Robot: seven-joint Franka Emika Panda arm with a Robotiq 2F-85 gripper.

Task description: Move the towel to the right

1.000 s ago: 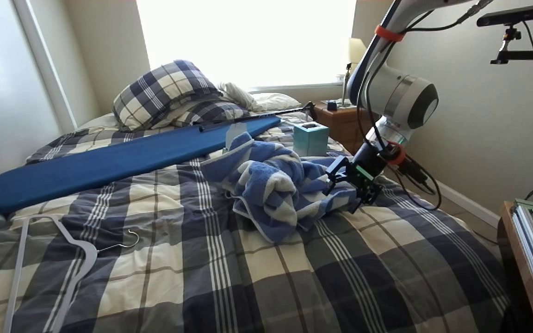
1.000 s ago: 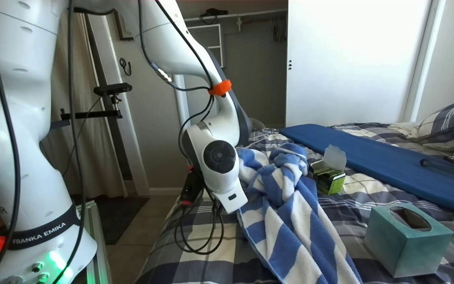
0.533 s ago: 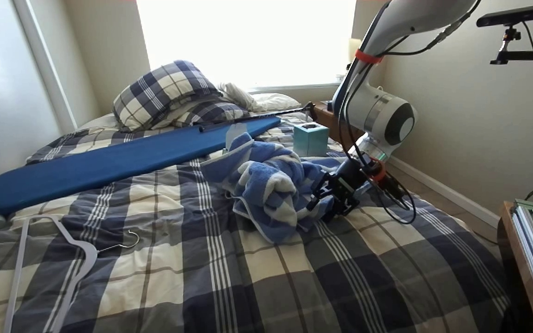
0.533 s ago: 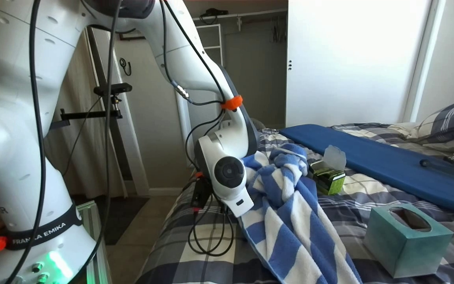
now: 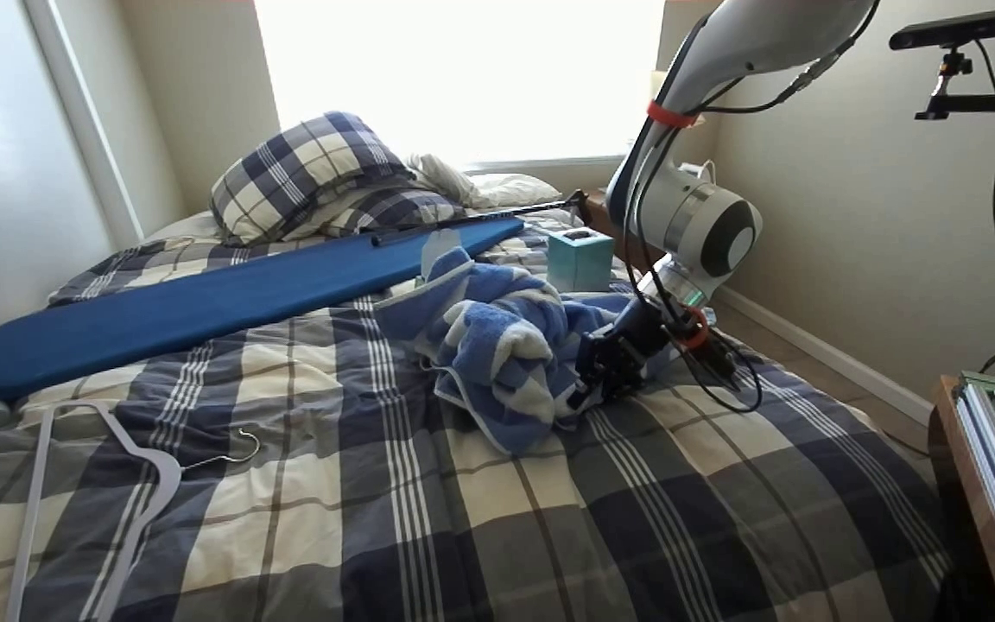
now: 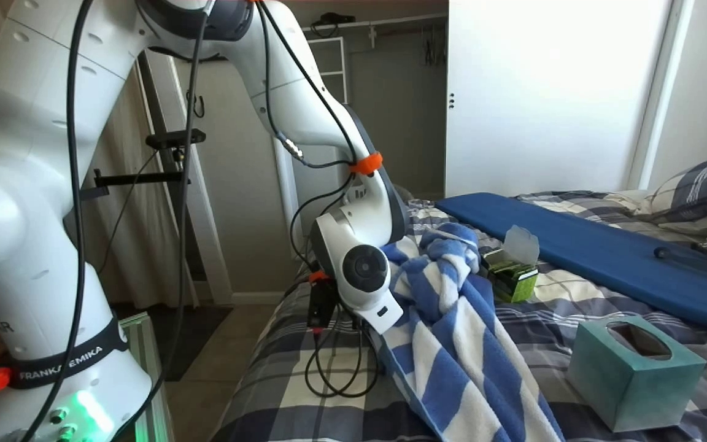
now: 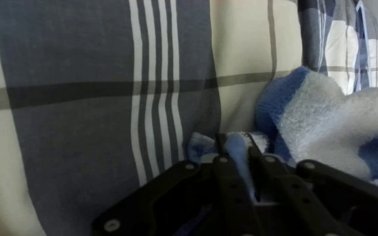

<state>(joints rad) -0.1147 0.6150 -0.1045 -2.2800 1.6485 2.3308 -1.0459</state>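
Observation:
A blue-and-white towel (image 5: 502,341) lies bunched on the bed; an exterior view shows its striped end (image 6: 452,362) spread out towards the camera. My gripper (image 5: 582,396) is low at the towel's edge, pointing down into the cloth. In the wrist view a blue fold runs between the two fingers of the gripper (image 7: 237,141), which are close together and pinch it. More of the towel (image 7: 326,121) rises in a heap beside the right finger. The arm's wrist hides the gripper in an exterior view.
Behind the towel stand a teal tissue box (image 5: 580,261) and an open green box (image 6: 513,276). A long blue pad (image 5: 204,302) lies across the bed, with a dark pole (image 5: 480,220) by it. A white hanger (image 5: 165,471) rests on the plaid bedspread (image 5: 307,518).
The arm has come down and towards the towel, leftward in an exterior view. Its fingers, wide apart before, have shut on a fold of cloth. The towel heap has hardly moved.

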